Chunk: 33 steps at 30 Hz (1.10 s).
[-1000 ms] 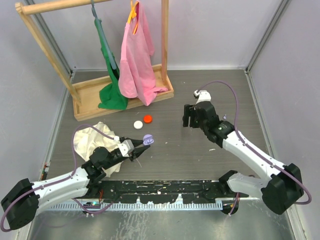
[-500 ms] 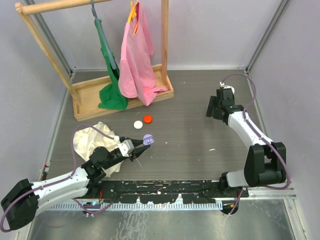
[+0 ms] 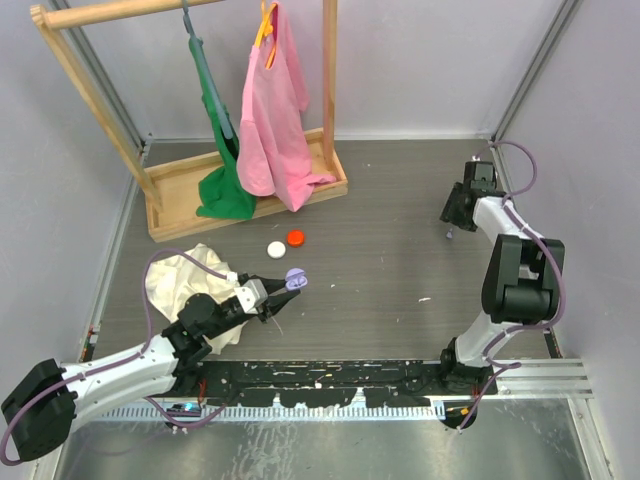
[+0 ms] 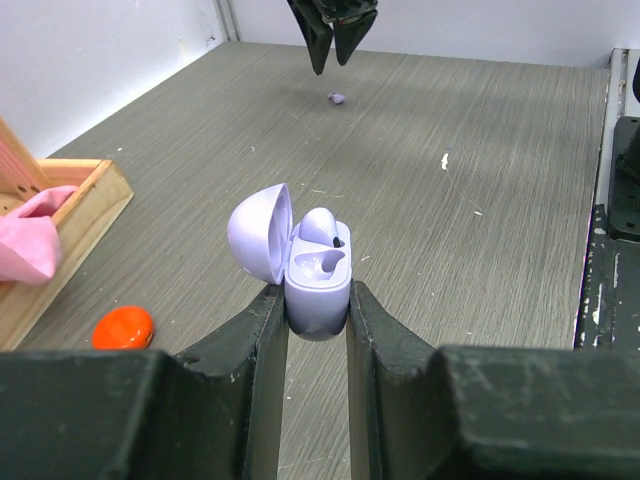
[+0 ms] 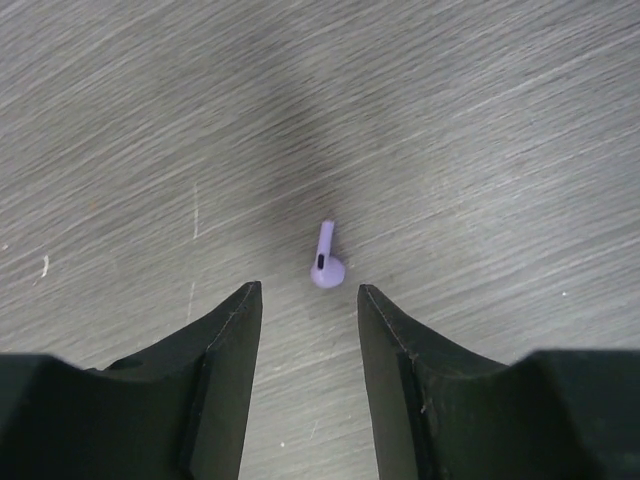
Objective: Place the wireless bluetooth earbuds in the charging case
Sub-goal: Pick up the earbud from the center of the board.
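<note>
Right arm has swung from mid-tabletop out to the far right corner over the last second. Left arm and its load unchanged.

Right pincer (image 5: pixel 307 290): released, jaws spread, nothing between them. Loose earbud (image 5: pixel 325 262) lies on the tabletop (image 5: pixel 480 120) just ahead of the fingertips, within the line of the gap but offset toward the right finger. Colour reads pale lavender, not white. Long axis: stem points away from the pincer, tilted slightly right, with the bulb end nearest the tips. Closing direction therefore runs across the stem, which is favourable. Height of the tips above the surface: a few centimetres.

Left pincer (image 4: pixel 316 296): clenched on the charging case (image 4: pixel 320 275), gripping its lower body from both sides. Lid (image 4: pixel 258 232) is hinged open to the left. Seated earbud (image 4: pixel 318 225) occupies one socket; the second socket looks vacant.

Judgement: the right arm is by far the nearer to the loose earbud, and the case is held well apart at near-left. Next move calls for a short advance and descent, nudged right to centre the bud, then a gentle close. Risk: the tiny part squirts out or rolls.
</note>
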{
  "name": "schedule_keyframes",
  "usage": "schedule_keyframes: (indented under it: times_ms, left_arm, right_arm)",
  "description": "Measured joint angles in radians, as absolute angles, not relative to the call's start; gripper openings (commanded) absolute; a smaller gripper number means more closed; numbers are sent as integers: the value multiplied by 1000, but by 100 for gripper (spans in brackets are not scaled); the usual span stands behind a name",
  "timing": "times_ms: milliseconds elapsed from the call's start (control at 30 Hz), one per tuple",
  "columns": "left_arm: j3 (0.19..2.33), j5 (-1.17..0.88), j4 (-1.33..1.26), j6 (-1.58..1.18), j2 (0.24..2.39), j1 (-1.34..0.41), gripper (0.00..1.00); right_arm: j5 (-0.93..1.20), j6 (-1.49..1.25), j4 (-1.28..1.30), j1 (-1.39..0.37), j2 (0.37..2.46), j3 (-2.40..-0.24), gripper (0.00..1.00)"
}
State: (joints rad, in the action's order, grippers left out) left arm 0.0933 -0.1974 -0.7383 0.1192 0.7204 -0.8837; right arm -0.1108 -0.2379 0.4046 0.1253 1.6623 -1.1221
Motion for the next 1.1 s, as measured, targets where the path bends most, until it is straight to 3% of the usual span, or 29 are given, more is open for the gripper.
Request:
schedule_keyframes:
  times_ms: [567,800,1100]
  left_arm:
    - [97,-198,-735,119,731,-884,0]
    - [97,-198,-734,118,731,-884,0]
    - [97,-198,-734,117,730,-884,0]
  right_arm:
    - [-38,-211,418,169,1875,-1208,37]
    - [-18,-205,427,168,1877,-1207,18]
    - [-5,-204,424,151,1823,-1139,13]
